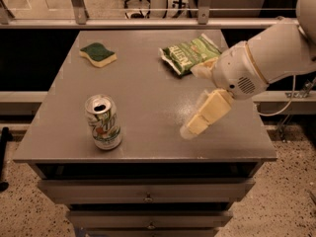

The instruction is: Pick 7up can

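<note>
Matt plastic gripper (193, 101) above smooth metal table (138, 83)

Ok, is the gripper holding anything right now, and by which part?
Nothing is held. The gripper hangs open over the right side of the table, apart from the 7up can standing upright near its front left.

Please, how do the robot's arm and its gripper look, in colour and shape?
The arm is white, thick and rounded, with a small round vent grille near the wrist. A thin pale cable hangs below it. The gripper, above the table's right half, has blocky cream fingers.
</note>
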You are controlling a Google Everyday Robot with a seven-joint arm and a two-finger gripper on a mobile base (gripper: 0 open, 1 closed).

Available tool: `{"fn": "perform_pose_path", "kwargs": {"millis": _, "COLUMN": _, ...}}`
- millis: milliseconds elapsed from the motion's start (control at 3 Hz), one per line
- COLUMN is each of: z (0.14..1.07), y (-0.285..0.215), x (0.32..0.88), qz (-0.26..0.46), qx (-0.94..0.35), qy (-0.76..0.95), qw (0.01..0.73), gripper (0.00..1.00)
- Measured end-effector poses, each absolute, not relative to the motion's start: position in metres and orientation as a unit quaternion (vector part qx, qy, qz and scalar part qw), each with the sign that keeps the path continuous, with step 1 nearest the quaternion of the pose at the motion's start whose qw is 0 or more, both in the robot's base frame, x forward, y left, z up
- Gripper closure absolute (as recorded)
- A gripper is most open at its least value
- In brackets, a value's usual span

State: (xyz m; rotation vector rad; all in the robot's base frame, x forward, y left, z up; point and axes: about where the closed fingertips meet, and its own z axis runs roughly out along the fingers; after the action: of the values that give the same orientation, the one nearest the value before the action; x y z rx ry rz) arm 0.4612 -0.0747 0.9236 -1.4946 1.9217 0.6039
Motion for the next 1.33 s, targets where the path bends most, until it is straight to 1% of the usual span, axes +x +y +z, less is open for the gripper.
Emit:
{"fn": "perform_pose_path", "kwargs": {"millis": 667, "z": 0.923, "y": -0.070, "x": 0.459, "qz": 0.237, "qx": -0.569, "qy": 0.722, "qw": 0.316, "gripper": 0.00}}
{"fn": "perform_pose_path", "kwargs": {"millis": 1000, "z": 0.913, "y": -0.035, "x": 0.456, "qz": 0.282, "qx": -0.575, "qy": 0.683, "qw": 0.350, "gripper": 0.00}}
{"fn": "perform_pose_path", "kwargs": {"millis": 1333, "z": 0.903, "y": 0.012, "x": 0.453, "qz": 0.326, "qx": -0.592, "qy": 0.633, "qw": 0.378, "gripper": 0.00}}
